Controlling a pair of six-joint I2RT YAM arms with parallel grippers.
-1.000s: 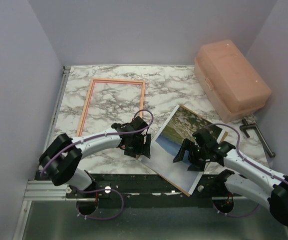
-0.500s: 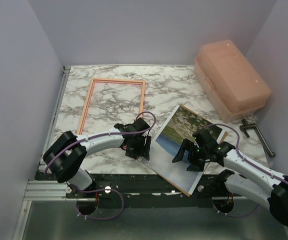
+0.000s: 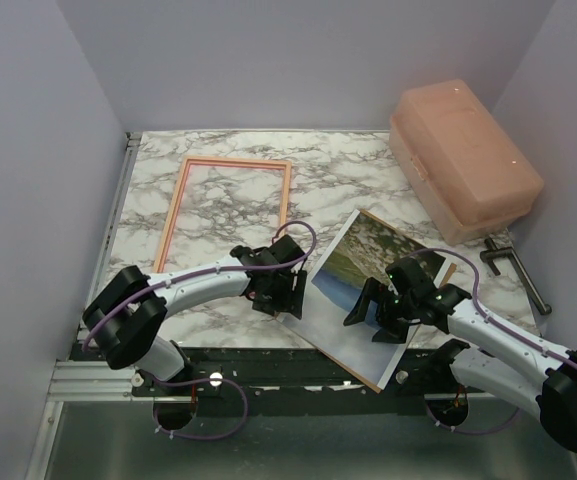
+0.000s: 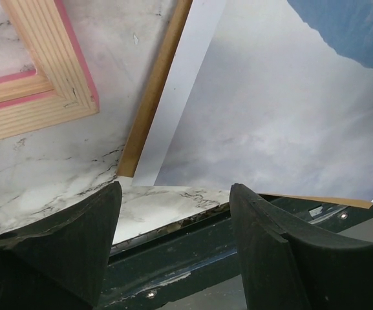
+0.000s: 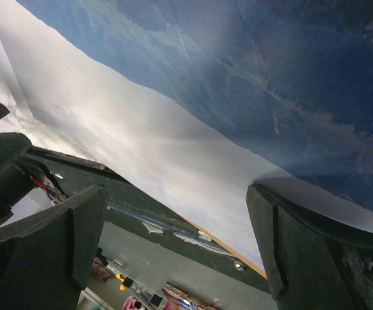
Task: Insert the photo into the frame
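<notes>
left fingers (image 3: 286, 298) first: they're spread apart with nothing between them, hanging low over the near edge of the bench (image 3: 348, 170), right at the photo's left edge. in the left wrist view we see both fingers (image 4: 63, 252) parted over bare marble and the dark rail below it.

up and to the left of them is the frame (image 3: 173, 215), lying flat on the marble toward the back left, just a small gap from the photo. its near corner (image 4: 57, 90) shows in the wrist view as pale wood with a pink edge.

the photo (image 3: 353, 270) lies picture side up in the middle-right of the bench, turned at an angle, and its near corner sticks out past the bench edge. there's a brown backing board (image 4: 154, 97) under it, and we only see a thin strip of that along the photo's side.

the right fingers (image 3: 362, 303) are wide open too, sitting over the near part of the photo and gripping nothing. we can't tell if the tips touch the paper.

further right, a salmon plastic box (image 3: 463, 160) sits in the back right corner, with a dark metal clamp (image 3: 513, 275) just in front of it by the right wall.
</notes>
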